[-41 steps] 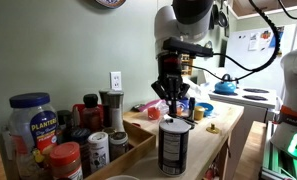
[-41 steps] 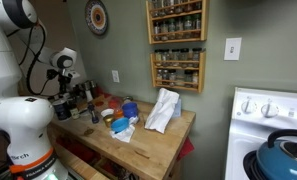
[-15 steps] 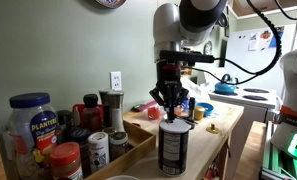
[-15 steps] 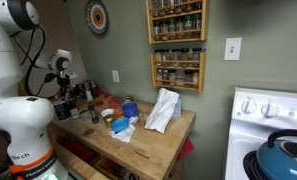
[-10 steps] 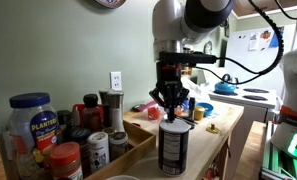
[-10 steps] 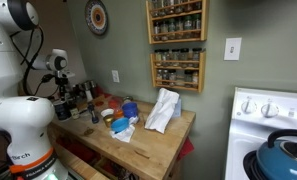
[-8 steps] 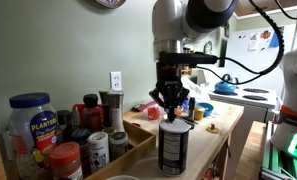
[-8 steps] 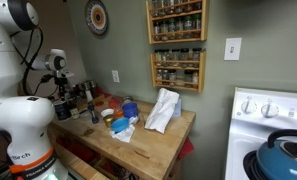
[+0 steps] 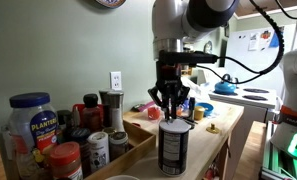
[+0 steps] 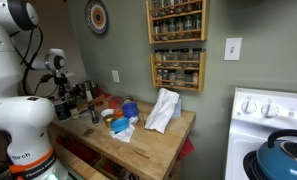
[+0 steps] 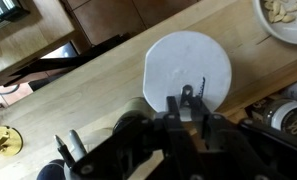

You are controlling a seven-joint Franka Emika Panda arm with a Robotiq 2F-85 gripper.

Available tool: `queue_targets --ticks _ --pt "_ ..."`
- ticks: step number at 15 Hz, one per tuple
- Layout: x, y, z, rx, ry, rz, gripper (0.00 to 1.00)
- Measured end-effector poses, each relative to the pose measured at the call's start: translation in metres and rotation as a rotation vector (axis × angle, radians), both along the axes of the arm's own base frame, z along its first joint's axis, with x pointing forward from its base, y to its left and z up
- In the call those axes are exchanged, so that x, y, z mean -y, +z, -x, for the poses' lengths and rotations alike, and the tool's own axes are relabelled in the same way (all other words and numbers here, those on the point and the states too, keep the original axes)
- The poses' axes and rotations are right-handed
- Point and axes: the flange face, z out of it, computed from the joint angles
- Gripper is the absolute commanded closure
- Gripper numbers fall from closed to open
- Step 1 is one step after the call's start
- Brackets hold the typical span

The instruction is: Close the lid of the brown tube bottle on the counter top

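Note:
The brown tube bottle (image 9: 174, 150) stands upright near the front edge of the counter top (image 9: 214, 134). Its pale lid (image 9: 174, 124) lies flat on top and looks level. In the wrist view the lid (image 11: 178, 58) is a white disc on the tan counter top (image 11: 88, 95). My gripper (image 9: 172, 112) points straight down just above the lid; whether it touches is not clear. In the wrist view the fingers (image 11: 188, 97) are slightly open over the near edge of the lid, holding nothing. In an exterior view the counter top (image 10: 153, 142) shows, but the bottle is hard to make out.
A blue-lidded peanut jar (image 9: 31, 125), red-capped jars (image 9: 65, 160) and a grinder (image 9: 111, 108) crowd one end of the counter. A white bowl (image 11: 286, 15) sits close to the bottle. A white cloth (image 10: 163, 108) lies on the counter. A stove with a blue kettle (image 10: 284, 156) stands beside it.
The gripper has stayed over the lid, almost still during the last second. The arm above it has turned slightly since 2.7 s ago.

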Motion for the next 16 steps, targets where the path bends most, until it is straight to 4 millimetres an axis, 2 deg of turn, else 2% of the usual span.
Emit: queue_targets --ticks 5,6,12,16 --pt "0.004 0.026 -0.002 0.024 0.035 -0.056 0.07" --pt "0.005 0.033 -0.002 0.029 0.048 -0.066 0.01" --pt "0.007 0.073 0.009 -0.003 0.185 -0.151 0.0" --pt "0.007 0.104 0.019 -0.047 0.244 -0.139 0.0"
